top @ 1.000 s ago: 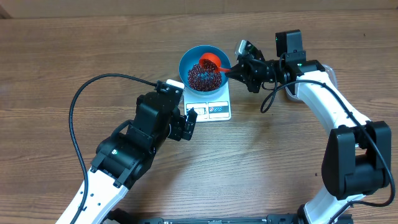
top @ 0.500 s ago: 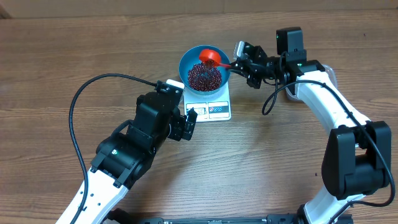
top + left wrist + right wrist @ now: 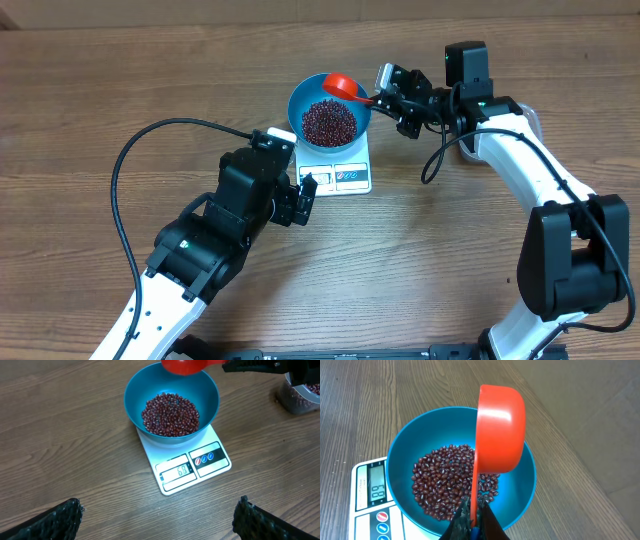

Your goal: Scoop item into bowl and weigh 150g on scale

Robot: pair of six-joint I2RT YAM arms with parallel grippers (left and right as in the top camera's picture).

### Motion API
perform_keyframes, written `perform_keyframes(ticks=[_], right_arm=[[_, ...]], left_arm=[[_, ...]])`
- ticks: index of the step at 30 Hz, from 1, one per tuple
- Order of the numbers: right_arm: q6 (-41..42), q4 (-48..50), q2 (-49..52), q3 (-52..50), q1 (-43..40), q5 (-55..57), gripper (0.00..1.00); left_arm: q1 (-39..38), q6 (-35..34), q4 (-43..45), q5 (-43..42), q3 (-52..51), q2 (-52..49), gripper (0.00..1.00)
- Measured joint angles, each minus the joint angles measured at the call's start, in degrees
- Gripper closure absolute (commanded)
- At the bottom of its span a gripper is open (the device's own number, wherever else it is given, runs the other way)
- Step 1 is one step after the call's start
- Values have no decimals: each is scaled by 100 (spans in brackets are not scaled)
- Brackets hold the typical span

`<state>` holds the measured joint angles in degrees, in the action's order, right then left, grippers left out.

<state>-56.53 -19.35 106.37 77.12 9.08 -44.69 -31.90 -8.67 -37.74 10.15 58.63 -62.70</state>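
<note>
Brown wood-grain table lies under both my arms. My right gripper [image 3: 472, 521] is pinched tight on the thin handle of the red scoop [image 3: 500, 430], whose cup is tipped on edge above the blue bowl [image 3: 395, 467]. Dark red beans [image 3: 445, 482] lie in that bowl, which sits on the white scale [image 3: 220, 462]; its display reads 68. My right arm reaches in from the right, forearm stretched toward the bowl. My left gripper [image 3: 157, 522] hangs near the scale's front, fingers spread wide, holding nothing.
</note>
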Motion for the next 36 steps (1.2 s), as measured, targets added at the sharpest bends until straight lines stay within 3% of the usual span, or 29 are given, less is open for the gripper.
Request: perform_keyframes(ticks=[6, 12, 20, 28, 36], right_arm=[[470, -48, -2, 0, -50, 0, 96], [1746, -304, -142, 0, -389, 81, 96], [3204, -1364, -1189, 61, -1325, 221, 96], [3685, -3088, -2024, 136, -2177, 1169, 96], [3766, -3773, -2039, 140, -2426, 2647, 96]], left_arm=[[0, 0, 0, 0, 0, 0, 1], [0, 0, 0, 0, 0, 0, 0], [0, 0, 0, 0, 0, 0, 0], [0, 0, 0, 0, 0, 0, 1], [0, 0, 0, 0, 0, 0, 1]])
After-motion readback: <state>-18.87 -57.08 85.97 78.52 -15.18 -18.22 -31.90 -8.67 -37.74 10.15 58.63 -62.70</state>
